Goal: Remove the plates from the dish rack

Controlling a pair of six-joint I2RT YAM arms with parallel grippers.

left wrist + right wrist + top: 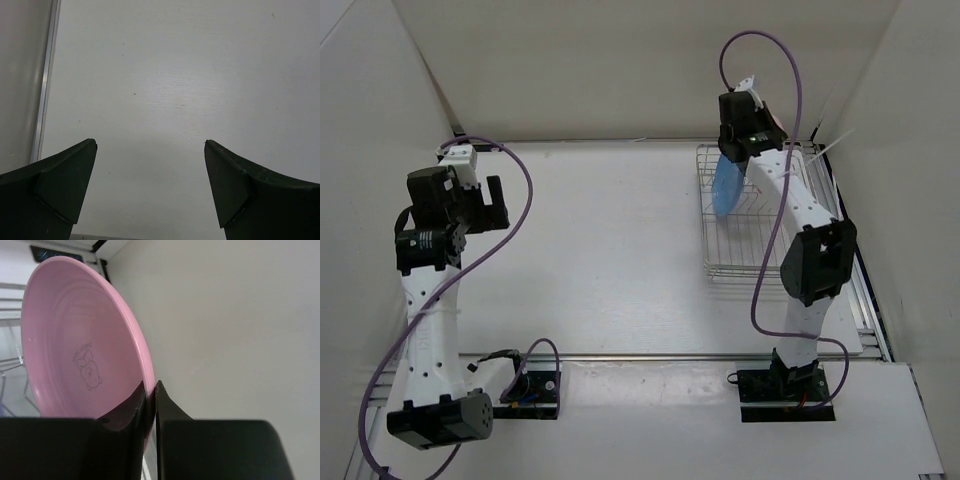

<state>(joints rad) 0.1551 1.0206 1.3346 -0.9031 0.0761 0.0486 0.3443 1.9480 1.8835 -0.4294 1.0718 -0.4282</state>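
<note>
The right claw [150, 390] is closed on the pink plate [75, 340]. Its two fingers pinch the raised rim from either side, with only the thickness of the rim between the tips. From the grip, the plate rises up and away to the claw's left. It stands on edge and shows its hollow face, which has a small printed figure near the middle. Thin wires of the dish rack [760, 255] show past the plate's far left edge. To the claw's right there is only plain white wall.

From above, the right claw hangs over the far end of the rack, and the wrist hides the pink plate. The light blue plate [724, 185] stands on edge in the rack just beside the claw, on its left and a little nearer the arm bases. It is apart from the fingers.

The left claw [150, 145] is well apart from the rack, out over the white surface [165, 75]. Its fingers [70, 180] are spread fully wide, holding and touching nothing, with bare surface ahead of them.
</note>
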